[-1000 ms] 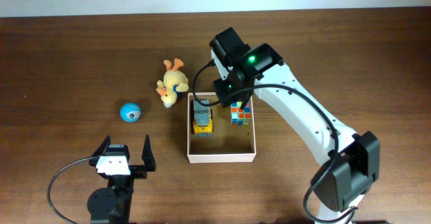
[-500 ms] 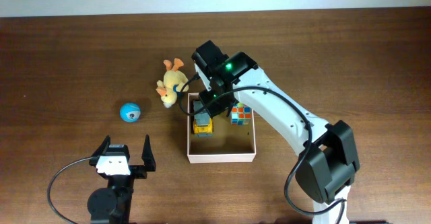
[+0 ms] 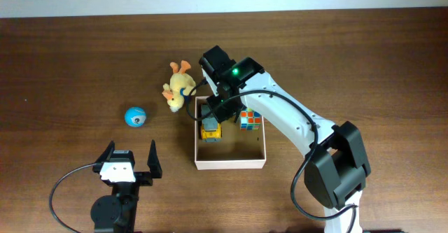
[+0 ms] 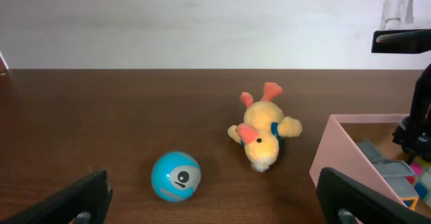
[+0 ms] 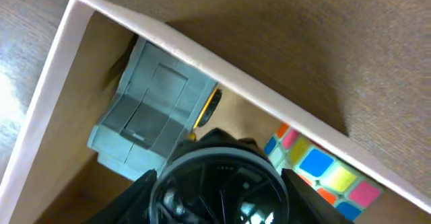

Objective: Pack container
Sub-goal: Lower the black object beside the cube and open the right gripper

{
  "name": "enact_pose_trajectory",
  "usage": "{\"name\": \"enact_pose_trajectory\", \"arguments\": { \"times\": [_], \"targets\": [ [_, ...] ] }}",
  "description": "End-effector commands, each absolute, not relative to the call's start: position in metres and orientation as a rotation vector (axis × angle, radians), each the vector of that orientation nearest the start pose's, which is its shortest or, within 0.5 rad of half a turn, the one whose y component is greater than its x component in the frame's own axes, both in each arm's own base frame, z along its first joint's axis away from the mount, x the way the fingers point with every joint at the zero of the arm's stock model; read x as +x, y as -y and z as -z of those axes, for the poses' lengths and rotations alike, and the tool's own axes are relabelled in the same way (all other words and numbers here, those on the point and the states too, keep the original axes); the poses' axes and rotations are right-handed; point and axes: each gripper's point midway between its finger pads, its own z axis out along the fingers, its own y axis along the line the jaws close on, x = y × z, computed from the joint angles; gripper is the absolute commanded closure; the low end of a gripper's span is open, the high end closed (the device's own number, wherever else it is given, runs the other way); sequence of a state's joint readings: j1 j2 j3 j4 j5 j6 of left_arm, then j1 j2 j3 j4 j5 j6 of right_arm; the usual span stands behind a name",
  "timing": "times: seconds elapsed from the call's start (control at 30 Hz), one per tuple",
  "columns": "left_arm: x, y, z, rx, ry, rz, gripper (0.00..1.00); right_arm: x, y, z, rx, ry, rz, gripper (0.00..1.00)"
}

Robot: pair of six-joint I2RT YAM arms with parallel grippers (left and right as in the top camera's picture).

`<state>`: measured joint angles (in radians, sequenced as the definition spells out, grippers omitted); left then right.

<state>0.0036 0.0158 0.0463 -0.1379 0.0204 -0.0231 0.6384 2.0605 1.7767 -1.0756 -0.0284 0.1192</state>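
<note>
The container (image 3: 231, 166) is a square shallow box with cream walls and a tan floor, right of centre. Inside lie a grey-and-yellow toy truck (image 3: 210, 129) and a colour cube (image 3: 250, 119). My right gripper (image 3: 215, 106) hangs over the container's far middle, between the truck and the cube. In the right wrist view its fingers (image 5: 219, 183) close around a dark round glossy object (image 5: 222, 190), above the truck (image 5: 155, 109), the cube (image 5: 323, 167) and the container wall (image 5: 202, 56). My left gripper (image 3: 131, 159) is open and empty near the front edge; its fingers (image 4: 215, 183) frame the table.
A yellow plush duck (image 3: 178, 86) lies just left of the container's far corner and also shows in the left wrist view (image 4: 264, 133). A blue ball with an eye (image 3: 136, 116) sits further left, close ahead of the left gripper (image 4: 176, 176).
My right gripper moved left from above the colour cube and down to the gap between the truck and the cube. The left arm and the toys have not moved.
</note>
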Motion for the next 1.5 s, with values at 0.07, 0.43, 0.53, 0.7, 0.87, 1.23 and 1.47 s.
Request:
{"name": "enact_pose_trajectory", "arguments": {
  "times": [0.07, 0.43, 0.53, 0.7, 0.87, 1.23, 1.47],
  "targets": [
    [0.244, 0.003, -0.155, -0.007, -1.681, 0.043, 0.01, 0.363, -0.262, -0.090, -0.757, -2.842, -0.079, 0.48],
    [0.244, 0.003, -0.155, -0.007, -1.681, 0.043, 0.01, 0.371, -0.251, -0.090, -0.712, -2.851, -0.074, 0.48],
    [0.244, 0.003, -0.155, -0.008, -1.681, 0.043, 0.01, 0.372, -0.250, -0.090, -0.706, -2.852, -0.074, 0.48],
    [0.244, 0.003, -0.155, -0.007, -1.681, 0.043, 0.01, 0.372, -0.250, -0.090, -0.706, -2.852, -0.074, 0.47],
    [0.244, 0.003, -0.155, -0.007, -1.681, 0.043, 0.01, 0.373, -0.250, -0.090, -0.706, -2.851, -0.075, 0.47],
    [0.244, 0.003, -0.155, -0.007, -1.681, 0.043, 0.01, 0.373, -0.251, -0.084, -0.708, -2.860, -0.071, 0.47],
    [0.244, 0.003, -0.155, -0.007, -1.681, 0.043, 0.01, 0.371, -0.249, -0.091, -0.711, -2.869, -0.065, 0.47]
  ]
}}
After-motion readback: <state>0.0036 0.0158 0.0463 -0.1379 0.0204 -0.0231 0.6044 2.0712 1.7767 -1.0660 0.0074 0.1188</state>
